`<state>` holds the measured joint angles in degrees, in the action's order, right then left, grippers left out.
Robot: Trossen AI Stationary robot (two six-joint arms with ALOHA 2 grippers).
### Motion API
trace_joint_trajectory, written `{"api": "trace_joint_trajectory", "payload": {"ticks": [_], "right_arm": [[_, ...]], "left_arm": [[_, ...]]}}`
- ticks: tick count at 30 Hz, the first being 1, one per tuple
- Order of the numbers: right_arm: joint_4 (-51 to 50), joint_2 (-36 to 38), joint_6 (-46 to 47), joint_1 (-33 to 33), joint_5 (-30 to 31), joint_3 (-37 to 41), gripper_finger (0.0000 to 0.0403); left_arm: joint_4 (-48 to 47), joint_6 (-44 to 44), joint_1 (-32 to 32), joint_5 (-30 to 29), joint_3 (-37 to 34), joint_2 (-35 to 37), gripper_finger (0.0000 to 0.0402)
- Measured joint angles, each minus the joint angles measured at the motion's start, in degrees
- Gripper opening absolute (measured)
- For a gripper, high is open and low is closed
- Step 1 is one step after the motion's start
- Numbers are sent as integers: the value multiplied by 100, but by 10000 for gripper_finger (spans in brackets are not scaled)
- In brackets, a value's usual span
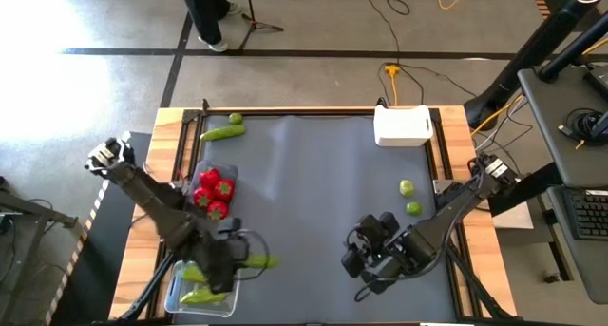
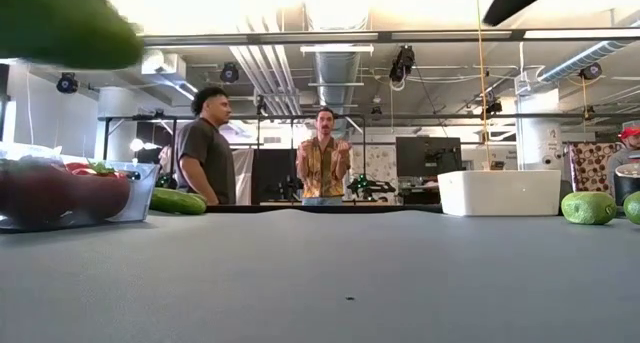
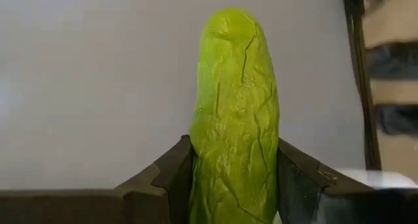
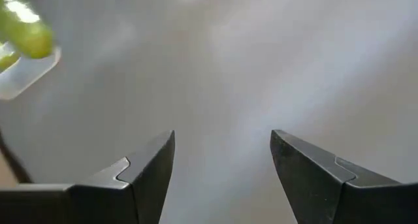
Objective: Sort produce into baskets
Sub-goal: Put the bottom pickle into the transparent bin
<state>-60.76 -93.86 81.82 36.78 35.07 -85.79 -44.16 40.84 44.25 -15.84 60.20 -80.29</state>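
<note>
My left gripper (image 1: 237, 257) is shut on a long green cucumber (image 3: 235, 106) and hangs over the near left of the grey mat, just above a clear tub (image 1: 180, 297) that holds other green pieces (image 1: 202, 295). The held cucumber shows blurred at the upper left of the low view (image 2: 60, 23). Red round pieces (image 1: 213, 193) lie together in a clear-walled container (image 2: 135, 198). Another cucumber (image 1: 223, 132) and a lime-green ball (image 1: 236, 119) lie at the far left. Two lime-green balls (image 1: 409, 198) rest on the mat at the right. My right gripper (image 1: 366, 261) is open over bare mat. My left gripper pinches the cucumber by its two long sides (image 3: 196, 165) between its two fingers (image 3: 297, 178). The cucumber runs along the fingers, its free end (image 3: 228, 21) sticking out well ahead of them. It is lifted clear of mat and tub, and the fingers slant downward.
A white box (image 1: 404, 126) stands at the far right of the mat. Wooden table edges (image 1: 171, 126) frame the mat. The middle of the mat (image 1: 313, 193) is bare. Two people stand in the room beyond the table (image 2: 265, 158).
</note>
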Motion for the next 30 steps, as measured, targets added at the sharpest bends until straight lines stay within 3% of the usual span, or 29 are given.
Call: {"api": "trace_joint_trajectory", "payload": {"ticks": [10,14,18,22,30], "right_arm": [[-5,0,-325,-457,-57,76,246],[-4,0,-469,-531,-62,76,247],[-5,0,-572,-553,-81,76,247],[-3,0,-491,-548,-151,76,247],[-1,0,-476,-544,-383,76,247]], "left_arm": [[-381,2160,1809,-164,-15,109,148],[-425,2648,2228,100,-154,107,148],[42,2870,2383,629,-501,105,152],[701,2920,2394,726,-840,105,154],[281,3373,2393,1037,-892,111,205]]}}
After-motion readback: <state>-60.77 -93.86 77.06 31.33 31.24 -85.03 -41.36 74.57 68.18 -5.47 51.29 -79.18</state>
